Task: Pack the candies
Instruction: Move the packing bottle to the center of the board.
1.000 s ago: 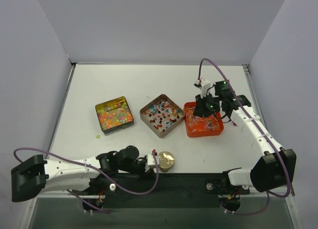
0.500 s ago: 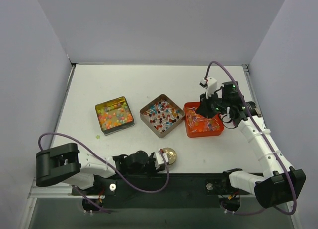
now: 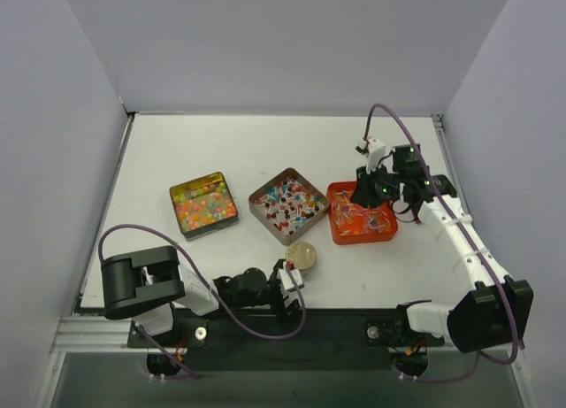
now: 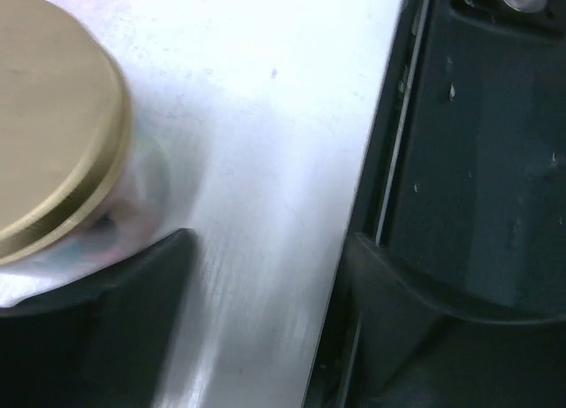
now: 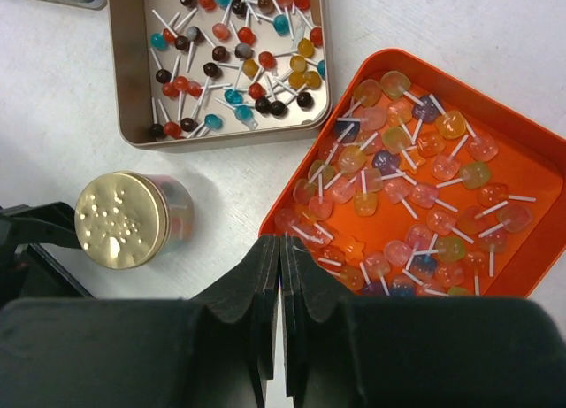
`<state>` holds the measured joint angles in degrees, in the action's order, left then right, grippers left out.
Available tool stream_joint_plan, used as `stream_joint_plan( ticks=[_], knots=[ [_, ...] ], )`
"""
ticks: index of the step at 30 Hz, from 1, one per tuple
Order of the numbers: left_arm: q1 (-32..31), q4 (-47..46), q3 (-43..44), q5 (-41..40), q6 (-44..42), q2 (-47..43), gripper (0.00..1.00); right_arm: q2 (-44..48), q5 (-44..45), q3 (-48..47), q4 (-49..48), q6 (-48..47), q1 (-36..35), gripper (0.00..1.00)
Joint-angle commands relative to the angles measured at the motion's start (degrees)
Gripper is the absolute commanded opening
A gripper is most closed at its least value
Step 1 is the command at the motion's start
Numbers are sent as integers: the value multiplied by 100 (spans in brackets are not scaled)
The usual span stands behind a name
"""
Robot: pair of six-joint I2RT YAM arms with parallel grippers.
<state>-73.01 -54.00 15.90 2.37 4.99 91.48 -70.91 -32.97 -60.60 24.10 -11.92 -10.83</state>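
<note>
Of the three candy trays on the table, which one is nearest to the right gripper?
The orange tray, rightmost of the three: the right gripper hangs over its edge. The grey tin and the gold tin lie further left.

Three square containers are being shown: one gold-coloured metal tin (image 3: 212, 230) of tiny round multicoloured bead candies (image 3: 203, 204), one silver metal tin (image 5: 128, 72) of small ball-headed lollipops (image 5: 232, 50) on white sticks, and one orange plastic tray (image 5: 531, 173) of flat translucent lollipops (image 5: 398, 187). The sweets in each are being left uncounted, being too many and too crowded. One clear jar with a round gold lid (image 5: 121, 219) is being seen, and one tiny greenish piece (image 3: 174, 242) loose beside the gold tin. Two white-and-black robot arms are being counted, the left arm (image 3: 190, 284) and the right arm (image 3: 451, 235).
</note>
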Motion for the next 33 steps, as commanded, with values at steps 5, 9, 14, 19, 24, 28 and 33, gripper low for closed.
stream_joint_plan(
  ticks=[5,9,14,19,24,28,33],
  knots=[
    [314,1074,131,-86,845,-307,98,-607,-157,-988,235,-240,160,7],
    [926,1191,116,-536,609,158,97,-792,-166,-1173,411,-346,274,7],
    [1237,1163,176,-667,441,817,97,-994,-245,-1200,403,-346,415,7],
    [992,322,194,-852,-128,1249,97,-1109,-289,-1165,368,-442,424,8],
    [754,-128,317,-1178,-473,1741,97,-1126,-333,-937,263,-601,459,8],
    [631,-630,360,-1195,-719,1987,98,-1179,-517,-664,113,-557,450,9],
    [613,-708,440,-1178,-763,2049,97,-1293,-1025,-655,174,-635,450,11]
  ],
)
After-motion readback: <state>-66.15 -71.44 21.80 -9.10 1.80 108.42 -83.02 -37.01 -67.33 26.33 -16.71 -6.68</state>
